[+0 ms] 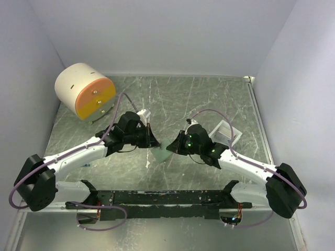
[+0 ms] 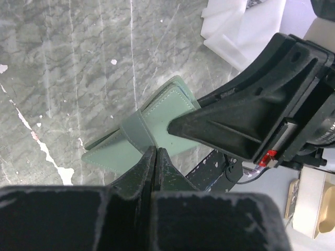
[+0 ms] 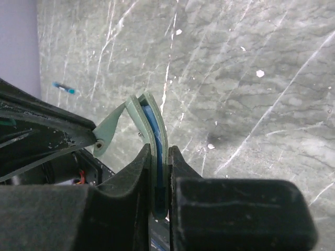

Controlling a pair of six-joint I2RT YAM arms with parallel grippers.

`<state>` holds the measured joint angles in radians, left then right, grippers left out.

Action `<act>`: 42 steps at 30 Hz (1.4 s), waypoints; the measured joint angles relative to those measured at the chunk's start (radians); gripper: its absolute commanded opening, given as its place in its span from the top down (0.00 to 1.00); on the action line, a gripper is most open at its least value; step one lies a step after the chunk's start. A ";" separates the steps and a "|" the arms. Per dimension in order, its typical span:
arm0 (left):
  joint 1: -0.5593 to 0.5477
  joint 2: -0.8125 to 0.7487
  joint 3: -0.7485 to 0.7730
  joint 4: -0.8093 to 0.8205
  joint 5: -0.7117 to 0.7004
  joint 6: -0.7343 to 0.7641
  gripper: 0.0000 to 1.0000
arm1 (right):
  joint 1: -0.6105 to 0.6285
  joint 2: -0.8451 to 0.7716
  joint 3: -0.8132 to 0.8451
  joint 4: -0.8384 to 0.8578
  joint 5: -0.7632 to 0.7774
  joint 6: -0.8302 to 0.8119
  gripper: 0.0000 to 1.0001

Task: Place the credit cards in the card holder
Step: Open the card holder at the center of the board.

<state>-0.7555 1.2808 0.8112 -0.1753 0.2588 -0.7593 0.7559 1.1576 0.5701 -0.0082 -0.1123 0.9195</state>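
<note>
Right pincer (image 3: 159,172) clenched on the card holder (image 3: 153,123), edge between its fingers; left pincer (image 2: 156,157) pinched on its strap (image 2: 138,128) at the tips. I judge this the opening step; next, draw the strap away.

Light: falling evenly from overhead — soft, bright, washing the walls (image 1: 157,36) pale lilac.
Shadows: lying faint beneath the arms (image 1: 78,154) on the surface (image 1: 209,99).
Glare: streaking mildly across the marbled surface.
Focus: left claw (image 2: 155,152) and right claw (image 3: 159,151) softening near their lenses — surface reading sharp.
</note>
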 measured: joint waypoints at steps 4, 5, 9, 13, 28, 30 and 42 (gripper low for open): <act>0.022 -0.034 -0.041 0.018 0.034 0.010 0.93 | 0.006 0.000 0.000 -0.021 0.032 -0.044 1.00; 0.029 -0.040 -0.053 0.019 0.042 0.012 0.93 | 0.007 0.001 0.000 -0.027 0.035 -0.061 1.00; 0.060 -0.047 -0.075 -0.001 0.060 0.034 0.93 | 0.010 0.023 0.001 -0.030 0.019 -0.148 0.85; 0.072 -0.051 -0.076 -0.040 0.062 0.053 0.93 | 0.012 0.071 0.043 -0.072 0.019 -0.226 0.64; 0.085 -0.157 -0.261 0.129 0.196 -0.086 0.93 | 0.005 0.051 0.155 -0.319 0.215 -0.196 0.35; 0.086 -0.157 -0.261 0.159 0.209 -0.097 0.93 | 0.016 0.018 0.137 -0.285 0.184 -0.182 0.37; 0.086 -0.159 -0.261 0.114 0.183 -0.071 0.93 | 0.044 0.077 0.105 -0.145 0.075 -0.406 0.48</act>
<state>-0.6693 1.1221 0.5503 -0.0612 0.4419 -0.8303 0.7998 1.2346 0.6750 -0.1535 -0.0372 0.5133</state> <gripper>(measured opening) 0.068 0.544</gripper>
